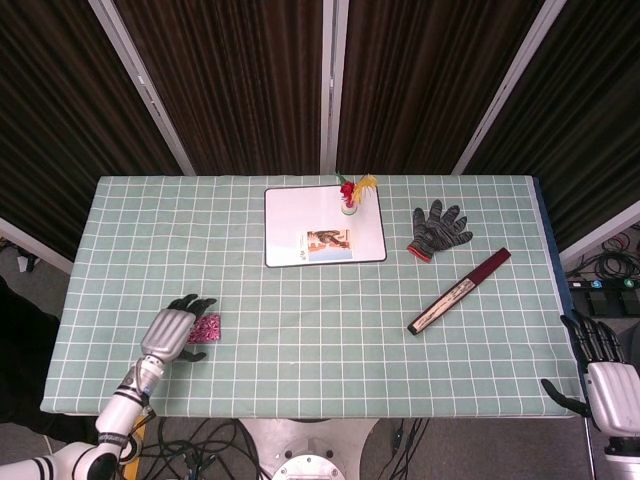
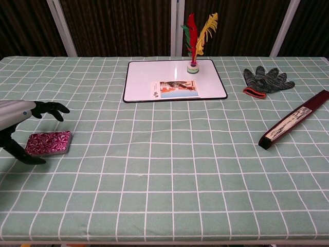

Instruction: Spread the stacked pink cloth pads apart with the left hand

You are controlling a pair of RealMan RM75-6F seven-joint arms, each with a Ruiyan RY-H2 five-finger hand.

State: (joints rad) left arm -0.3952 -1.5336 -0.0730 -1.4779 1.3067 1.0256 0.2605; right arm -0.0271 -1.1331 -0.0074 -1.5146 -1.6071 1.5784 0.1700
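Observation:
The stack of pink cloth pads (image 2: pixel 49 142) lies flat near the table's front left; in the head view only its right part (image 1: pixel 208 328) shows past the hand. My left hand (image 1: pixel 172 333) hovers over the stack with its fingers spread, the fingertips (image 2: pixel 53 108) reaching past the far side and the thumb on the near side. It holds nothing. My right hand (image 1: pixel 605 385) hangs off the table's front right corner, fingers apart and empty; the chest view does not show it.
A white board (image 1: pixel 324 239) with a photo card and a feathered shuttlecock (image 1: pixel 349 194) sits at the back centre. A dark knit glove (image 1: pixel 439 229) and a long closed fan (image 1: pixel 458 291) lie to the right. Cables run under the table's front edge.

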